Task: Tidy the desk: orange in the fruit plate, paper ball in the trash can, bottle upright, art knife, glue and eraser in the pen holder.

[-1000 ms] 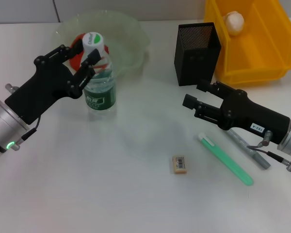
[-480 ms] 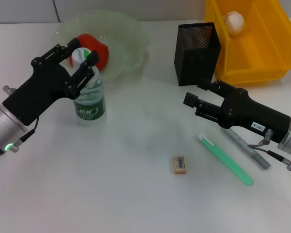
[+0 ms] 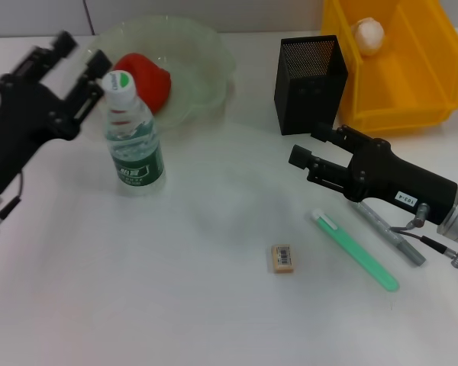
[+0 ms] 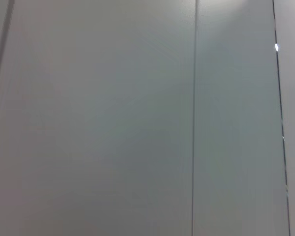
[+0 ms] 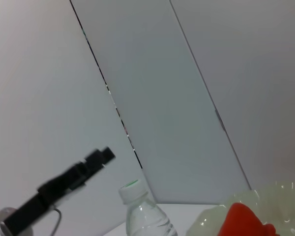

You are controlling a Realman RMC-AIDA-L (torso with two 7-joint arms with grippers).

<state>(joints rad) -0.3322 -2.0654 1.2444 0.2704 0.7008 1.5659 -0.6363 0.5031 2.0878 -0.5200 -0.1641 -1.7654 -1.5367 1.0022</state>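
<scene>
Your left end effector [image 3: 80, 55] gapes empty beside the upright bottle [image 3: 132, 133]. Right end effector [image 3: 309, 156], open, holds nothing. The eraser [image 3: 282, 257] lies mid-tabletop: light, rigid; pinch its 2 long sides.

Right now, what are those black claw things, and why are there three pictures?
Those are a robot's two hands. The left gripper is open, beside a standing bottle, holding nothing. The right gripper hovers near a black mesh pen cup. One picture comes from a camera on the robot's head; the other two come from its wrists and mostly show wall. On the table lie an eraser, a green stick and a grey pen-like tool. An orange sits in a glass bowl, and a paper ball in a yellow bin.
</scene>
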